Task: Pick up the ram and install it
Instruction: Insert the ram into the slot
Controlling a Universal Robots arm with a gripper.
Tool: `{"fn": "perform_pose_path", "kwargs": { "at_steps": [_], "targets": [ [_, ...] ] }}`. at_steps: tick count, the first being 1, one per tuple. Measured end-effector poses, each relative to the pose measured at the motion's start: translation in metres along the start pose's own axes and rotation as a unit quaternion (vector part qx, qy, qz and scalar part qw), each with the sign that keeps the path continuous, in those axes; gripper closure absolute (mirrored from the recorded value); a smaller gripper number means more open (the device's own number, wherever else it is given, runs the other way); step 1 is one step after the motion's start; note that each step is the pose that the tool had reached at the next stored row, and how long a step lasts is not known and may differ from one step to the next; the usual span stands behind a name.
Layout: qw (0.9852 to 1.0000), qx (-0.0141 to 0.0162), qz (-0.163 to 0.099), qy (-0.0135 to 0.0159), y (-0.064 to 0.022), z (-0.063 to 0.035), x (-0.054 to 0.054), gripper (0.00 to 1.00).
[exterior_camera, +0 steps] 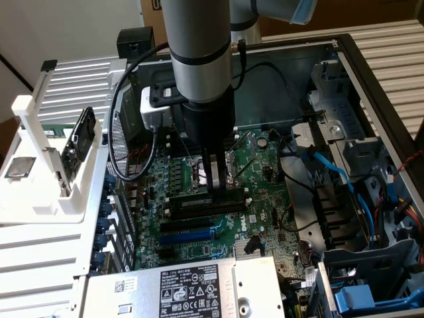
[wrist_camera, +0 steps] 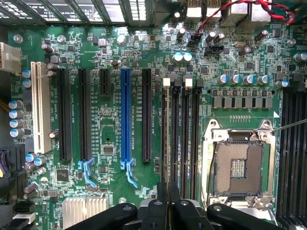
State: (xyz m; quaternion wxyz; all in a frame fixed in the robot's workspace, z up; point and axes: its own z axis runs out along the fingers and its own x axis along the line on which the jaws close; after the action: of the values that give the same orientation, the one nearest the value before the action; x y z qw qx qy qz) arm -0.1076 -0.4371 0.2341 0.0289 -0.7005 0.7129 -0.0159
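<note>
Nearest the wrist lens: black linkage bars and the two fingers of the pincer (wrist_camera: 168,188). The fingers are drawn close together, one on each face of the ram (wrist_camera: 166,139), clamped on its upper edge.

Ram: seen edge-on in the wrist view, standing upright in line with the outermost slot of the four-slot memory bank. That is the slot farthest from the CPU socket (wrist_camera: 238,167). Cannot tell whether it is pressed fully home. The three bare memory slots (wrist_camera: 185,139) lie between ram and socket.

Exterior view: the pincer (exterior_camera: 213,185) comes straight down from the grey arm (exterior_camera: 199,46), tips meeting the ram (exterior_camera: 195,201) near its middle. The pale label on the stick's face is visible towards the exterior view's left of the fingers.

Outward on the motherboard (wrist_camera: 110,143):
- a black expansion slot (wrist_camera: 146,115) just beside the ram, on the side away from the socket
- the blue expansion slot (wrist_camera: 125,115) next
- three more black slots, then a white slot (wrist_camera: 41,110)
- a finned silver heatsink (wrist_camera: 84,211) near the blue slot's latch end

Around the board, exterior view: the open computer case (exterior_camera: 371,73), blue cables (exterior_camera: 331,169) on the exterior view's right, and a labelled silver power supply (exterior_camera: 189,291) at the front. A white stand (exterior_camera: 40,152) sits outside the case on the exterior view's left.
</note>
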Motion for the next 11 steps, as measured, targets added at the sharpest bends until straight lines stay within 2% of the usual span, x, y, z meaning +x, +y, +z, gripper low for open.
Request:
{"fn": "perform_pose_path", "kwargs": {
  "at_steps": [11],
  "targets": [
    [1.0000, 0.0000, -0.001, 0.0000, 0.0000, 0.0007, 0.0000, 0.88]
  ]
}}
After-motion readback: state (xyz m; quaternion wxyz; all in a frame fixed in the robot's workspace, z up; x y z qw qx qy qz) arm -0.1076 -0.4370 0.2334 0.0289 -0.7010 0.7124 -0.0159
